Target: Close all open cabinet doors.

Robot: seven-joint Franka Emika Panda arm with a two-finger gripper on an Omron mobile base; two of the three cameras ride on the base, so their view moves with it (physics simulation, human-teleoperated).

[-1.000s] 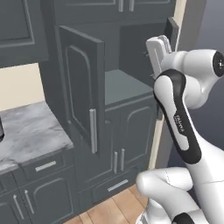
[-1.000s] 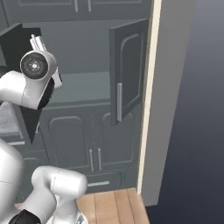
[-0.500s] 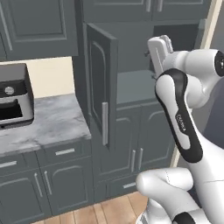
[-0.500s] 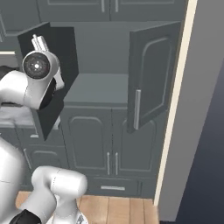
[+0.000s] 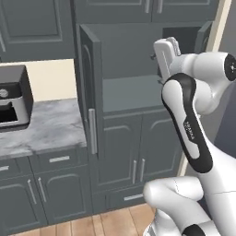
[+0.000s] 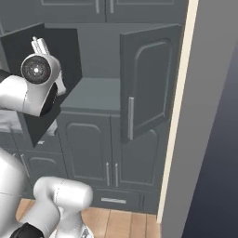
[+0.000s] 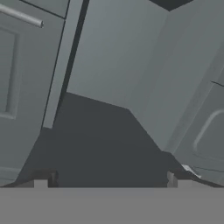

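The only writing you can find is a small grey mark on the black forearm band of the arm, too small to read. In front of you stands a tall slate-grey cabinet whose middle compartment is open on both sides: the left door [image 5: 91, 87] swings out toward you, edge-on in the left base view, with its silver bar handle [image 5: 93, 131] low on the leading edge, and the right door [image 6: 148, 86] hangs out at an angle, its arched panel and vertical handle [image 6: 131, 118] facing the right base camera. Between them you see the bare grey shelf [image 6: 93, 95]. The gripper [image 5: 162, 57] is raised in front of the opening, between the two doors and touching neither as far as you can judge; its fingertips [image 7: 42, 179] sit far apart at the hand view's bottom edge, so it is spread wide and holding nothing. Left of the cabinet, a dark appliance [image 5: 14, 101] sits on the marble counter [image 5: 50, 126]. Closed lower doors [image 6: 109, 151] and a drawer [image 6: 114, 200] lie beneath.
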